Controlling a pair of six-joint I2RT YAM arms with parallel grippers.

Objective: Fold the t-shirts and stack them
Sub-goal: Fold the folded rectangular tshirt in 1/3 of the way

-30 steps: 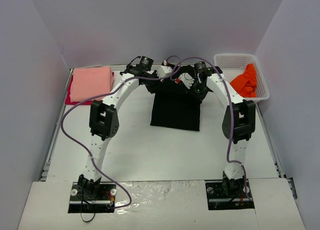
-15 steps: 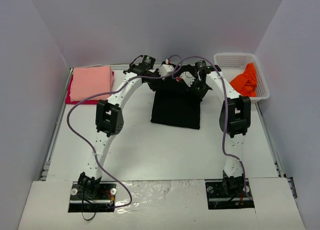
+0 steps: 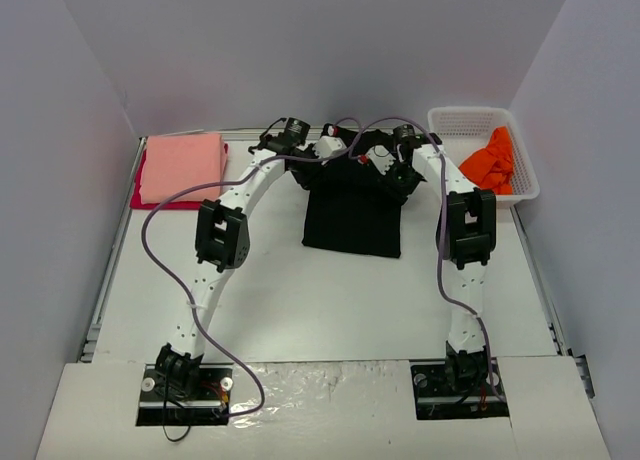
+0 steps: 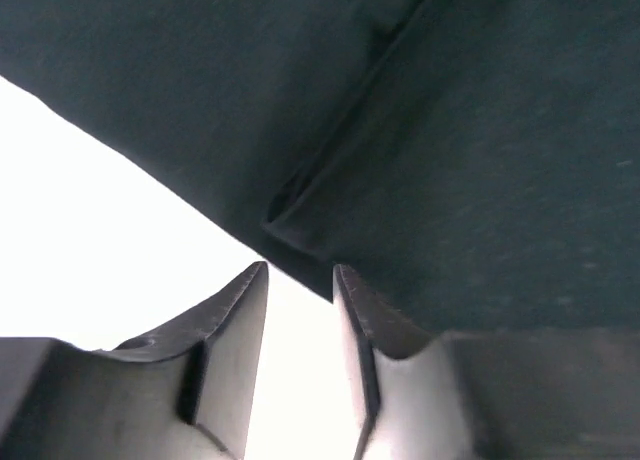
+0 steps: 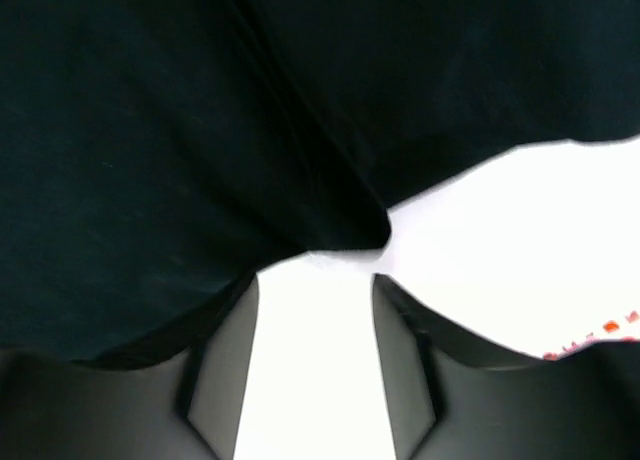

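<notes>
The black t-shirt (image 3: 352, 220) lies folded into a rectangle mid-table. Both grippers hover at its sides. My left gripper (image 3: 328, 152) is open at the left side; in the left wrist view its tips (image 4: 300, 270) frame bare white table, and the black cloth (image 4: 450, 130) sits just beyond them. My right gripper (image 3: 388, 172) is open at the right side, with a fold of the black shirt (image 5: 150, 130) just ahead of its tips (image 5: 315, 280). A folded salmon-pink shirt (image 3: 182, 167) rests on a red one (image 3: 140, 195) at the back left. The orange shirt (image 3: 490, 162) lies crumpled in the basket.
The white mesh basket (image 3: 470, 115) stands in the back right corner. Grey walls close in the table at the back and on both sides. Purple cables loop off both arms above the black shirt's far edge.
Both grippers have opened and let go of the black shirt's sides. The arms' elbows have shifted slightly inward, and the shirt lies still.
</notes>
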